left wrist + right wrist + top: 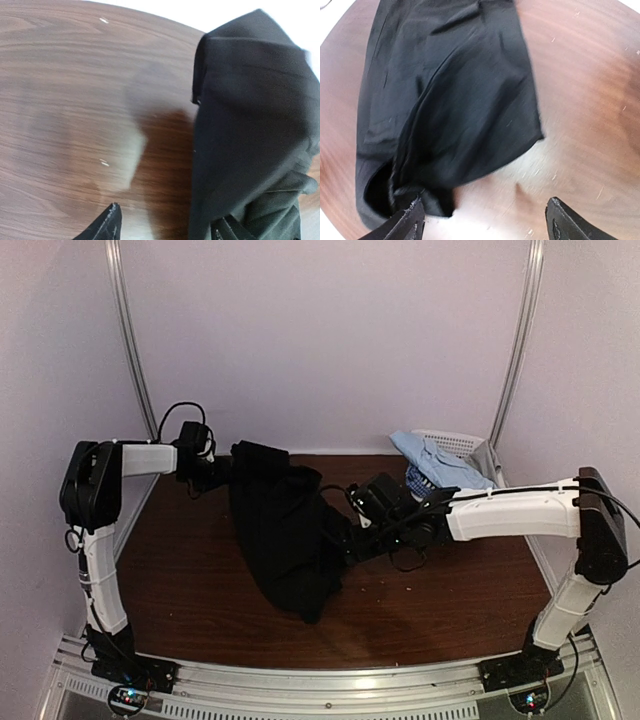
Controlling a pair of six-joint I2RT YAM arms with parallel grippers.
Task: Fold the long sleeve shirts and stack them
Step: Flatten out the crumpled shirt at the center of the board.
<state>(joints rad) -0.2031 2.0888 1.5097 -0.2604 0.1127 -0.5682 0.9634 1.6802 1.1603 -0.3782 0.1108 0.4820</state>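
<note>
The black shirt [285, 530] lies crumpled in a long heap across the middle of the brown table. My left gripper [213, 476] is at its far left corner. In the left wrist view the left gripper [167, 227] is open, with the black shirt [250, 125] lying against its right finger [227, 231]. My right gripper [345, 537] is at the shirt's right edge. In the right wrist view the right gripper [485, 220] is open and holds nothing, and the black shirt [450, 100] lies just beyond its left finger [405, 224]. The pale blue shirt [440, 460] and the patterned shirt [420, 480] lie at the back right.
A white lattice basket [452, 443] stands in the back right corner under the pale blue shirt. Pale walls close in the table on the left, back and right. A metal rail [320, 685] runs along the near edge. Black cables hang near both wrists.
</note>
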